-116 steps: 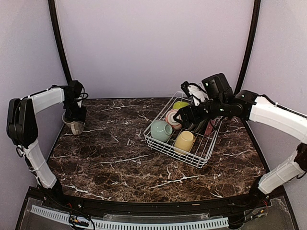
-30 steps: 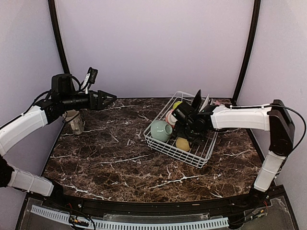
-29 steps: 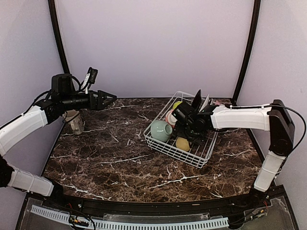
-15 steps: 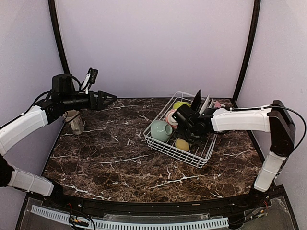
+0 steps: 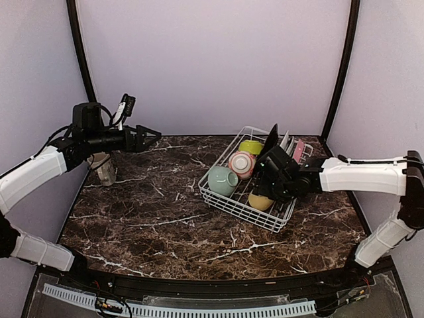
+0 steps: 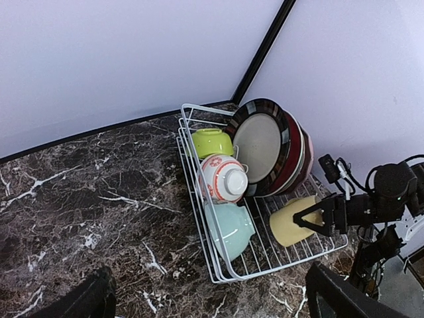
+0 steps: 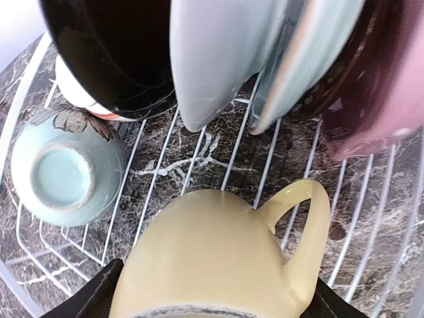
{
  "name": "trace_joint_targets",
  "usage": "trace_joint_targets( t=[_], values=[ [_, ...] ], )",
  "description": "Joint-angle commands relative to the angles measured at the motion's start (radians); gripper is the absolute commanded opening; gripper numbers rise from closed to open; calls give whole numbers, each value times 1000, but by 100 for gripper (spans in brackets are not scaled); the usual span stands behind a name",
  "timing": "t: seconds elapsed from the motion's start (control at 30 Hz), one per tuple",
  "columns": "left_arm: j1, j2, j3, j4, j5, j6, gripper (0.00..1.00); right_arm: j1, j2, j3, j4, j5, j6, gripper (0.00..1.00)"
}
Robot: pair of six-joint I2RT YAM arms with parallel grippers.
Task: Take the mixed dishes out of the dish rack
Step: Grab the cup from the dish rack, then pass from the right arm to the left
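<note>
The right gripper (image 5: 265, 194) has been closed onto the yellow mug (image 7: 212, 265) lying between its fingers; lifting from the dish rack (image 5: 232, 209) is judged next.

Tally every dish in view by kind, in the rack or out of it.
Mugs: 2, yellow mug in the dish rack, beige mug on the table.
Bowls: 3, lime bowl, pink-striped bowl, mint bowl.
Plates: 5 as far as the packed edges show, black plate in front.
Total: 10.
</note>
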Motion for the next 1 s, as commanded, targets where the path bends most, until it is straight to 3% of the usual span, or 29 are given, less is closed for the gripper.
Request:
trace_joint_targets(
  t=[0.0,0.13,0.37,0.57,0.73,0.83,0.97],
  values=[
    [-4,14,3,-45,-40,24,99,7,-123,-61,166,-19,-125,41],
    [-4,21,5,-58,-70,24,99,8,-199,-109,256,-77,-204,20],
    [-4,69,37,-118,-109,22,99,6,-296,-169,329,-115,-276,0],
    [-4,88,37,-105,-76,-6,99,8,-409,-272,595,-304,-444,0],
    [-4,123,34,-67,45,-36,97,8,-440,-267,719,-315,-503,0],
    [-4,138,16,35,204,-94,96,6,-381,-203,782,-342,-531,0],
    [-6,143,-60,370,426,-294,96,4,-267,-125,903,-413,-527,0]
  ],
)
